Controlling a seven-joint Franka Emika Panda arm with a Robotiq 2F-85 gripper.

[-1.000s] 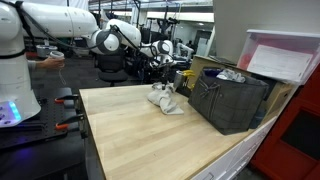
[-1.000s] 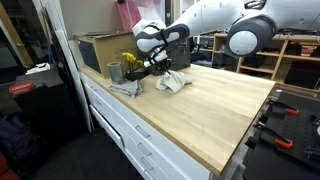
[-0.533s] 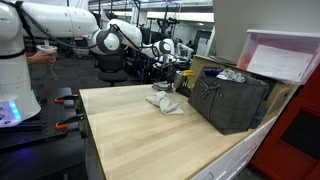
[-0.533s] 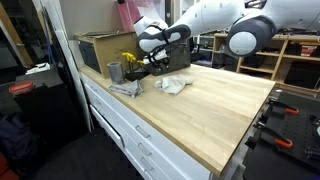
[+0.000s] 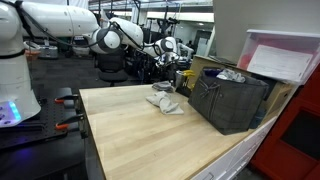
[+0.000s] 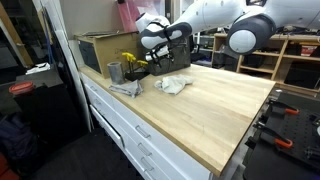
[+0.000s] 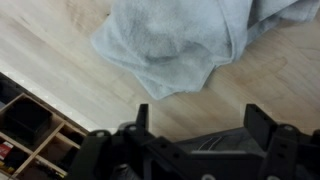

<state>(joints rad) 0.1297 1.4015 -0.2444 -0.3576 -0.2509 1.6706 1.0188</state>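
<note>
Wooden worktable [image 5: 140,135] bears a dark crate [image 5: 232,102] toward 3 o'clock in an exterior view. A crumpled grey cloth [image 7: 180,40] lies slack on the wood, since nothing grips it. The gripper [image 7: 200,115] hovers with fingers spread, the cloth at its 12 o'clock in the wrist view.
</note>
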